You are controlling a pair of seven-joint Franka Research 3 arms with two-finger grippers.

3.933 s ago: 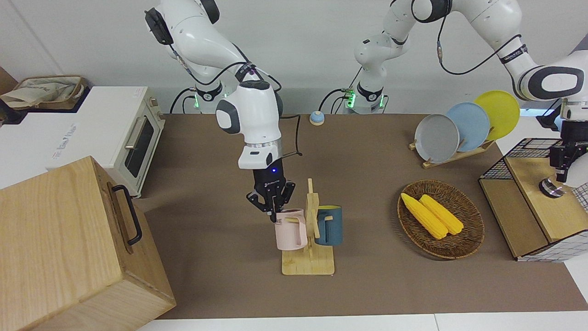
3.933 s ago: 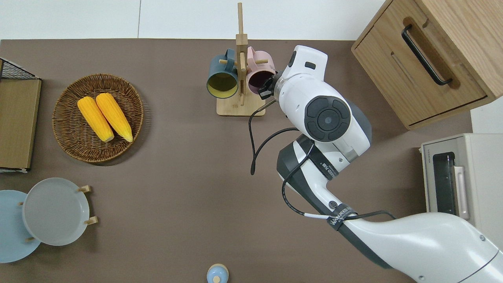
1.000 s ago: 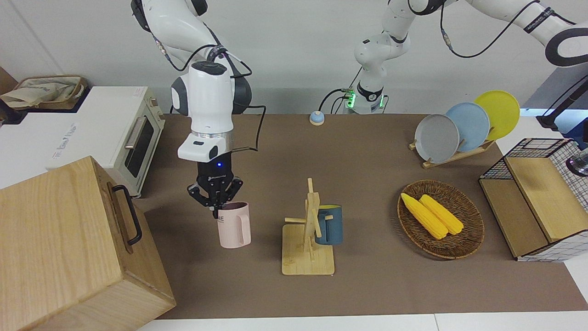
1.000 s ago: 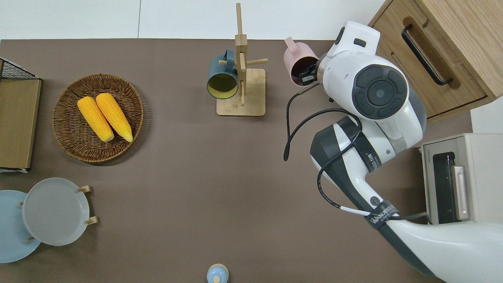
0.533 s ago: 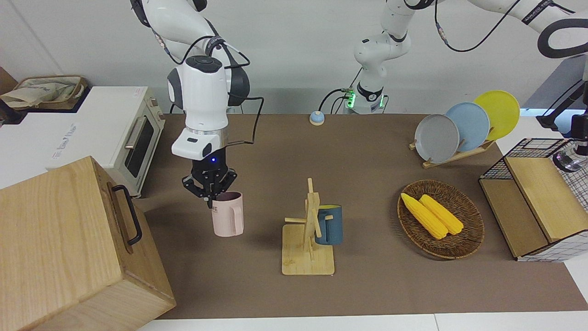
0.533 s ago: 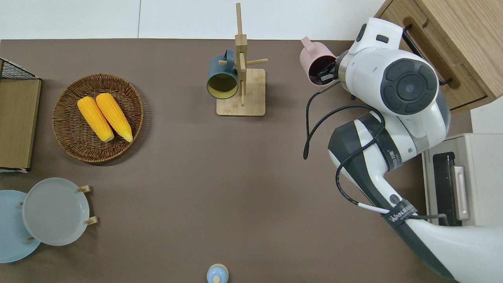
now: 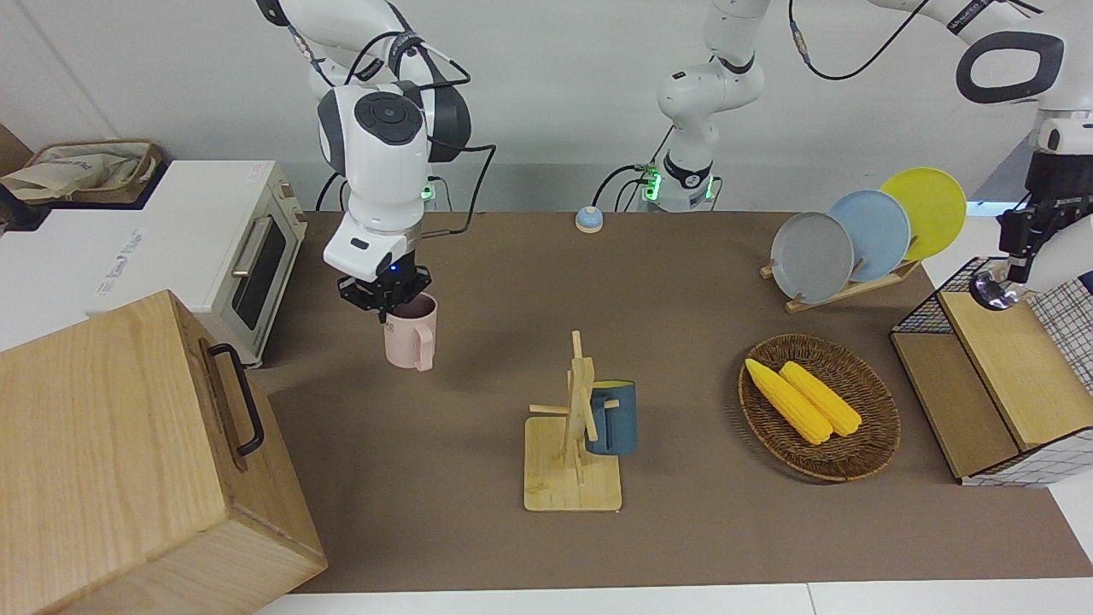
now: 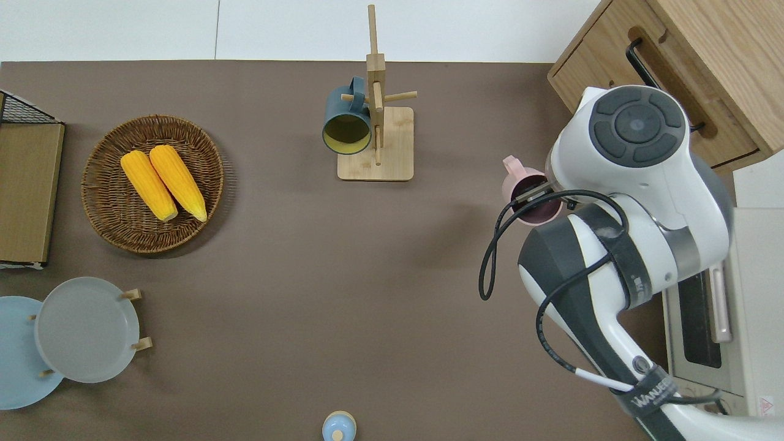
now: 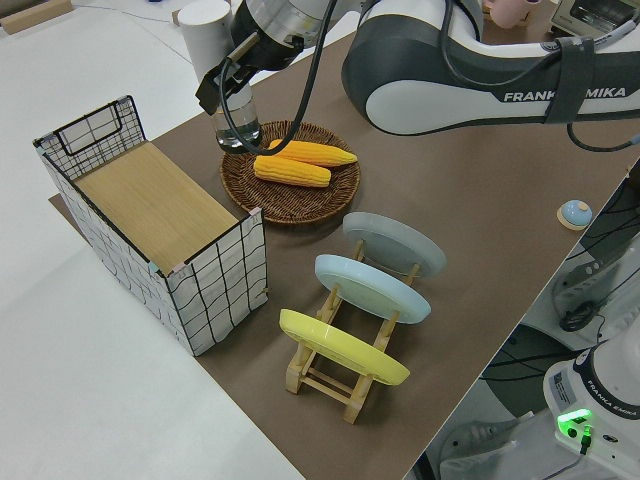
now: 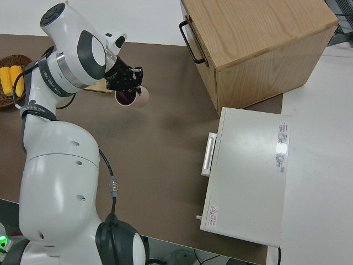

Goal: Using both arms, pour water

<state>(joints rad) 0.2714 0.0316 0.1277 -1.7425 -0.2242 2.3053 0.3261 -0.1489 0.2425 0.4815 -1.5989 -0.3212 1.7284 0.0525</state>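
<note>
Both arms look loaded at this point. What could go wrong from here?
1. The right pincer grips the pink mug by its rim only, so the mug may swing or slip.
2. The left pincer holds a white bottle with a clear base, carried near the wire-sided shelf; a tilt could spill onto it.
3. The mug is at the right arm's end and the bottle at the left arm's end; a misaligned meeting would pour onto the table.

A wicker basket (image 7: 871, 444) holds two corn cobs (image 7: 803, 400). A blue mug (image 7: 613, 418) hangs on the wooden mug rack (image 7: 572, 465). Three plates (image 7: 867, 232) stand in a rack.
</note>
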